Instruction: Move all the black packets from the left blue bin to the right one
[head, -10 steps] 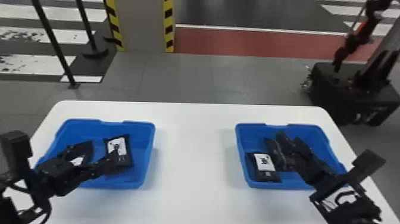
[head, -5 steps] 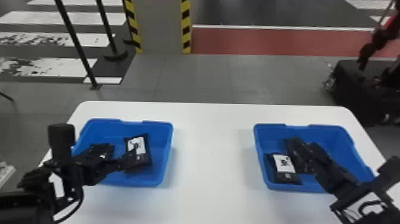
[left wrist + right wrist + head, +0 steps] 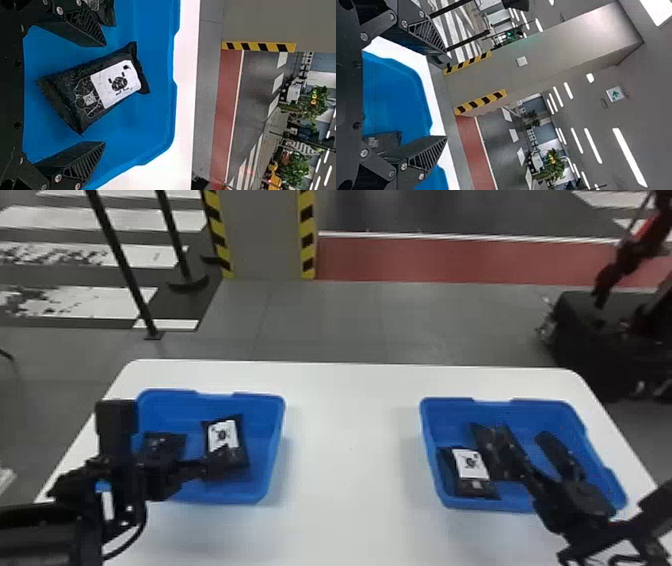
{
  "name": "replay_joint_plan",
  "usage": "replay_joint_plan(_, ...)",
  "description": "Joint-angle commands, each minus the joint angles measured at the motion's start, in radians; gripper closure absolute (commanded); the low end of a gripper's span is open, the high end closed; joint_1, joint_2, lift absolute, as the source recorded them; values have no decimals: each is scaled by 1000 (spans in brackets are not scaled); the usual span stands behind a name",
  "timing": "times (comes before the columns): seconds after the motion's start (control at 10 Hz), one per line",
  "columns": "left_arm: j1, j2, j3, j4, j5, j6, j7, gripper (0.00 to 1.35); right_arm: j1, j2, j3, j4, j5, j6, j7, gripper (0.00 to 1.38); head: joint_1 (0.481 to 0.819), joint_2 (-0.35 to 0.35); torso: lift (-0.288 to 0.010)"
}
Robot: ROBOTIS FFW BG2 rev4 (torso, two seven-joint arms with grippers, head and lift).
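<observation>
Over the left blue bin (image 3: 272, 470) hangs my left gripper (image 3: 202, 464). In the left wrist view this gripper (image 3: 105, 93) is open, and a black packet (image 3: 115, 83) with a white label lies between its fingers. The head view shows that packet (image 3: 222, 432) in the bin, partly covered by the gripper, beside a darker packet (image 3: 164, 444). My right gripper (image 3: 530, 447) is above the right blue bin (image 3: 542, 407), its fingers spread; the right wrist view shows this gripper (image 3: 446, 95) holding nothing. A labelled packet (image 3: 471, 467) lies left of it.
Both bins stand on a white table (image 3: 345, 450) with a wide gap between them. Behind it rises a pillar (image 3: 262, 235) with striped edges, and black posts (image 3: 122, 265) stand at the back left. Dark equipment (image 3: 590, 340) is on the floor at the back right.
The bins and room have shifted to the right in the head view. Over the right bin, my right gripper's fingers are still apart. My left gripper remains over the left bin.
</observation>
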Motion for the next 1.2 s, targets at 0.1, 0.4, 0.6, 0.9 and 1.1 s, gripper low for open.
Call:
replay_joint_plan(0.1,-67,18,-26,132,7,-35,1,156,33,1,24,6,-12,0,3,292,695,12,-110)
replay_joint_plan(0.4,-158,19,-48,276,-9,-25,20,163,26,1,24,6,-22,10,17,292,695,27,-110)
replay_joint_plan(0.6,-202,44,-97,372,60,4,18,702,16,1,27,13,-29,18,23,302,695,25,-110)
replay_joint_plan(0.9,-197,57,-111,394,78,-140,1,1205,19,1,30,15,-44,22,31,375,695,2,-110)
replay_joint_plan(1.1,-180,70,-104,392,83,-221,-75,1205,19,1,38,15,-58,27,34,375,695,1,-110)
